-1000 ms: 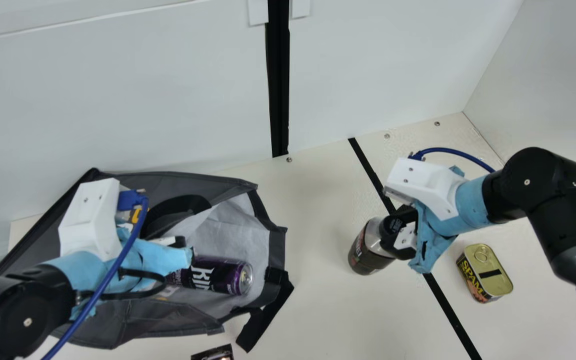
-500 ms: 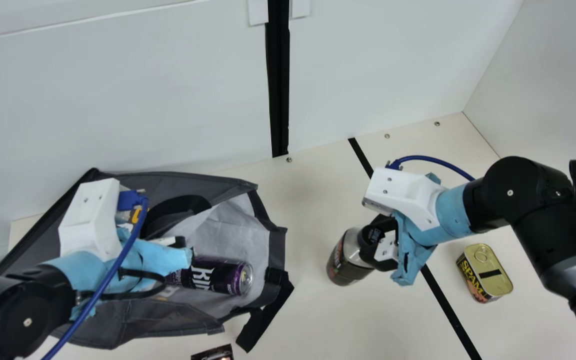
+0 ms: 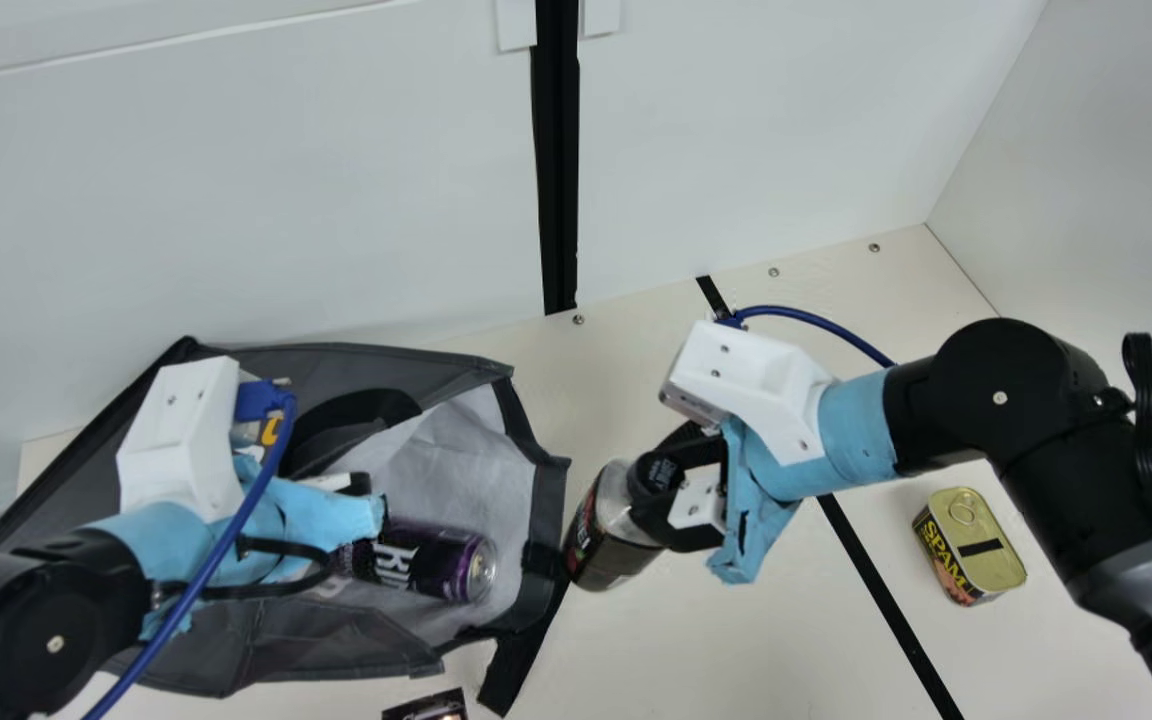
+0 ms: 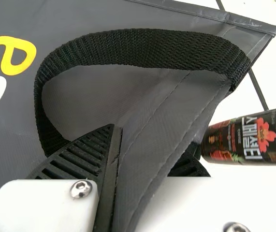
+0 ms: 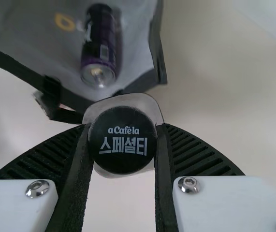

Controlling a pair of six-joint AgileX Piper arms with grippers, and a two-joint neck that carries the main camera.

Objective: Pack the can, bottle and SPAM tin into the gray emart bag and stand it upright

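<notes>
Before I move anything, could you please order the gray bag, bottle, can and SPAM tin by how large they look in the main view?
1. Gray bag, clearly largest.
2. Bottle, can, SPAM tin: too alike to rank; right claw hides part of the bottle, left claw part of the can.

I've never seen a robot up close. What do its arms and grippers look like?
The left arm and right arm are black with rounded joints; the right has a silvery band. Each wears light-blue wrapping, a white angular housing and a blue cable. The left gripper and right gripper have black ribbed fingers beside white, screwed parts.
</notes>
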